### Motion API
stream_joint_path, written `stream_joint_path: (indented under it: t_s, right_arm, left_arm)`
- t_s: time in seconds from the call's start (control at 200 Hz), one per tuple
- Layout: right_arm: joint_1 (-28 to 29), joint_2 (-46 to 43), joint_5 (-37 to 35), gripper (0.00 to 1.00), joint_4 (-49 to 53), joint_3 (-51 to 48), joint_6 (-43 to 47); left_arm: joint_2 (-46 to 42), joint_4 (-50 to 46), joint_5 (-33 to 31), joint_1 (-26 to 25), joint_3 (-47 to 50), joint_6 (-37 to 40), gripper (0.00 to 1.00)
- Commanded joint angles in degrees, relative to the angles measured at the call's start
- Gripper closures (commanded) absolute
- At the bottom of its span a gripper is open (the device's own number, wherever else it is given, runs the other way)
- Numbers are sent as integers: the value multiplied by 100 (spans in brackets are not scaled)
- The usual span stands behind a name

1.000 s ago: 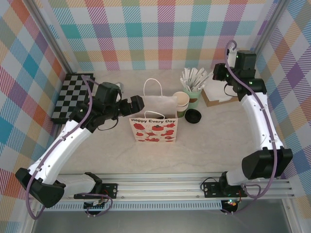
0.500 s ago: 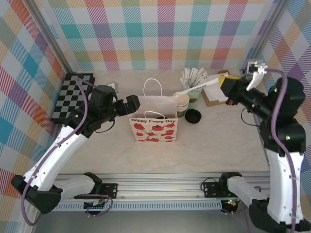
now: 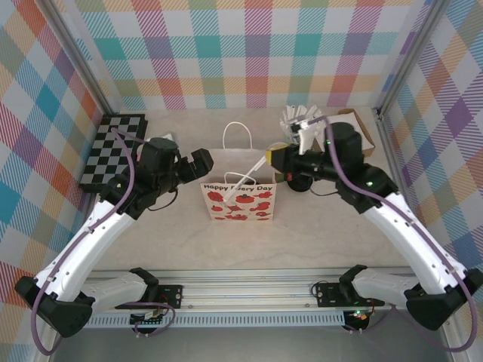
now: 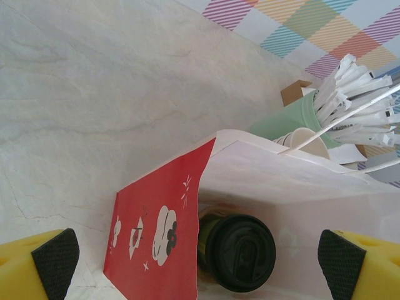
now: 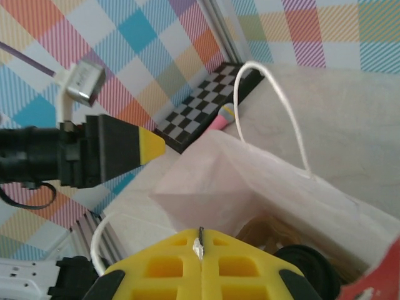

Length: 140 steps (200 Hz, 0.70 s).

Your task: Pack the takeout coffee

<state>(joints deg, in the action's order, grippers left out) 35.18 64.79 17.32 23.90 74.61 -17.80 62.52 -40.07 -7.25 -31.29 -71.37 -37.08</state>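
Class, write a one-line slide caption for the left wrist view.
Lidded takeout coffee sits inside the open paper bag, seen from the open left gripper.

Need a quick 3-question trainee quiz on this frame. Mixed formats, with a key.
1. True or false: the takeout coffee sits inside the paper bag.
2. Fill in: the left tool is ____ (open or shut).
3. What does the right tool pinch? A) a white stick B) the bag handle C) a black lid

Key: 1 true; 2 open; 3 A.
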Motion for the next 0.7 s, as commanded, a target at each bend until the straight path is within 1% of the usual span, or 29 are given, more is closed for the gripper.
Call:
stream_joint_path:
  t_s: [0.0, 0.075, 0.16, 0.265, 0.315, 0.41, 0.545, 0.695]
  right_arm:
    - [160, 93, -465, 100, -915, 107, 9]
    - [174, 229, -369, 100, -750, 353, 44]
    - [174, 287, -354, 100, -91, 899, 357]
    - [177, 284, -856, 100, 1087, 1639, 891]
    - [165, 241, -1091, 100, 1447, 1833, 1076]
    - [165, 242, -1219, 100, 1931, 2186, 1281]
    - [165, 317, -1061, 100, 2086, 2409, 1315]
    - [165, 490, -634, 100, 1610, 2188, 1139]
  left_arm:
    - [30, 272, 182, 44, 34, -142, 0]
    - [138, 243, 269, 44, -38, -129, 0]
    - [203, 139, 205, 43, -113, -131, 0]
    - [140, 123, 41, 44, -101, -124, 0]
    - [103, 131, -35, 44, -90, -107, 0]
    - [92, 136, -107, 44, -97, -66, 0]
    - [188, 95, -91, 44, -177, -70, 0]
    - [262, 86, -27, 44, -185, -66, 0]
